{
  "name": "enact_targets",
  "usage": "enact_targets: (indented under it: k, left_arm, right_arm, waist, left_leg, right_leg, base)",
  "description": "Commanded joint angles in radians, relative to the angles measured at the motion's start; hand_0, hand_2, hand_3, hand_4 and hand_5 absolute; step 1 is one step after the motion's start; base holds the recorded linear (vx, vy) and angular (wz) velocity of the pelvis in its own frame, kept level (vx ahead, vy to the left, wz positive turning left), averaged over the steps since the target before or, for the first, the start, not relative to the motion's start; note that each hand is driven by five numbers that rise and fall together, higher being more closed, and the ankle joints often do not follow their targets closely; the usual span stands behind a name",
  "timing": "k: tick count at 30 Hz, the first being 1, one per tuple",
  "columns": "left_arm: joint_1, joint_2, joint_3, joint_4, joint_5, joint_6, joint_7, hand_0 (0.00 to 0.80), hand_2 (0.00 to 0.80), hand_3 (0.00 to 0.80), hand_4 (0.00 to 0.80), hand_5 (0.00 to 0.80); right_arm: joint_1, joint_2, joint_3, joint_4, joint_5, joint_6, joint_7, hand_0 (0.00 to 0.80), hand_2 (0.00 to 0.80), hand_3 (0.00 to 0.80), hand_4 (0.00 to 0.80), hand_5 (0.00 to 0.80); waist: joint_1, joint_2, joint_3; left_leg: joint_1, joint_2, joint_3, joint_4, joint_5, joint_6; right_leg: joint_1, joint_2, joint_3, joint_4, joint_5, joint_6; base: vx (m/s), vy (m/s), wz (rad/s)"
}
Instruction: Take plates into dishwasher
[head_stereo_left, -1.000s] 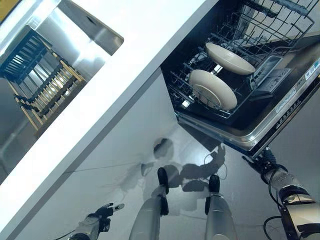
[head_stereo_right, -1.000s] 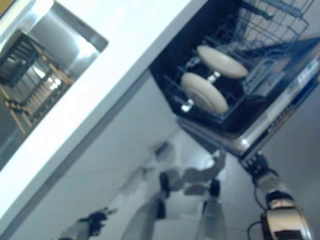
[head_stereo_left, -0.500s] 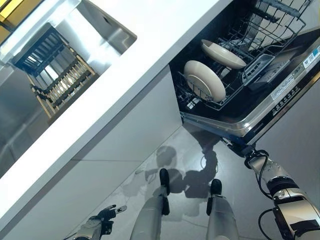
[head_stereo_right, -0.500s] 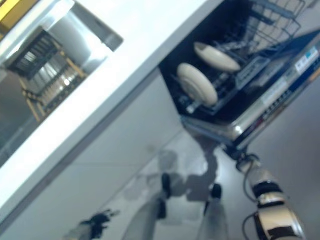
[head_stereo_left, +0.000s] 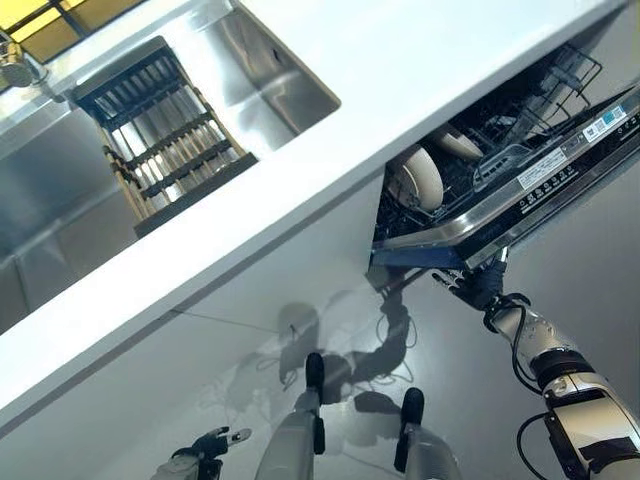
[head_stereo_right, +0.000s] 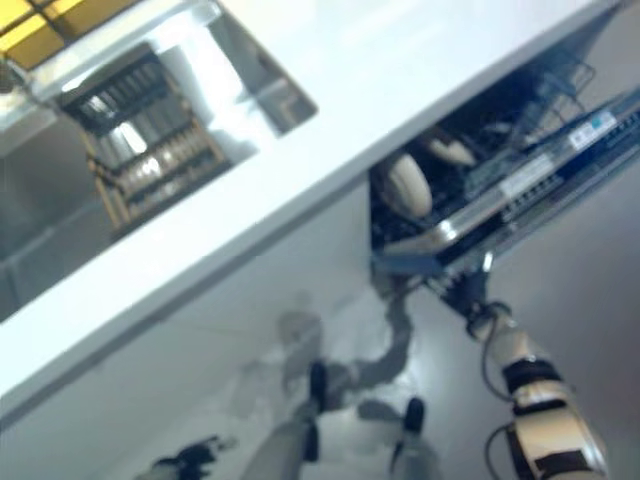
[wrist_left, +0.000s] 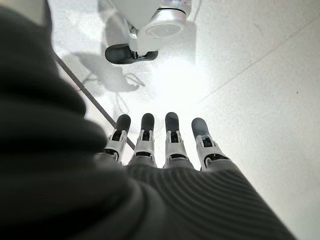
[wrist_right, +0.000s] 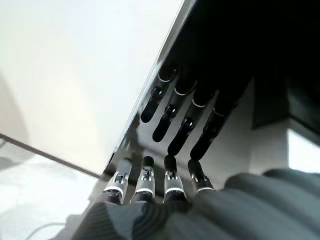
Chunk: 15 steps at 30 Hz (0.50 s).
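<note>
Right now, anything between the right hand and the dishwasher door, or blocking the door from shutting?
Nothing visible. The right hand presses straight fingers against the underside of the dishwasher door. Both plates sit inside the rack, behind the door's edge.

Head stereo pair looks down, sharing dishwasher door (head_stereo_left: 520, 215); wrist cameras close along fingers

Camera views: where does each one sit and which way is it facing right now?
Left eye view: on the head, looking down at the sink, counter and dishwasher door; both arms show.
Right eye view: beside it, same scene.
Left wrist view: on the left wrist, facing the floor past the straight left hand.
Right wrist view: on the right wrist, the right hand under the door.
Both eye views share the plates.
</note>
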Motion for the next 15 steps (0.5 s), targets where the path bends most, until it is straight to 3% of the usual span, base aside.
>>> enact_targets:
  k: [1,11,15]
  left_arm:
    - [0.02,0.074,-0.048,0.0,0.043,-0.01,-0.004,0.0,0.0,0.0,0.0,0.0]
    - [0.03,0.084,-0.037,0.002,0.08,-0.015,-0.009,0.0,0.0,0.0,0.0,0.0]
    - [0.031,0.086,-0.034,0.014,0.09,-0.023,-0.015,0.0,0.0,0.0,0.0,0.0]
  right_arm:
    - [-0.28,-0.013,-0.053,-0.007,0.02,-0.07,0.024,0.0,0.0,0.0,0.0,0.0]
    - [-0.19,-0.069,-0.081,0.078,-0.229,0.036,-0.063,0.0,0.0,0.0,0.0,0.0]
    - [-0.138,-0.089,-0.067,0.12,-0.346,0.094,-0.063,0.0,0.0,0.0,0.0,0.0]
  waist:
    - [0.07,-0.06,-0.093]
    - [0.075,-0.109,-0.133]
    - [0.075,-0.131,-0.154]
  left_leg:
    - [0.056,-0.052,0.059,0.002,-0.118,0.045]
    - [0.09,-0.045,0.059,-0.009,-0.12,0.043]
    - [0.104,-0.043,0.056,-0.011,-0.123,0.043]
  right_leg:
    - [0.005,0.032,-0.023,0.135,-0.124,-0.08]
    - [0.082,0.05,-0.047,0.095,-0.127,-0.087]
    - [0.113,0.055,-0.047,0.07,-0.119,-0.085]
  base:
    - [0.06,-0.045,0.14]
    - [0.04,-0.041,0.28]
    - [0.004,-0.006,0.04]
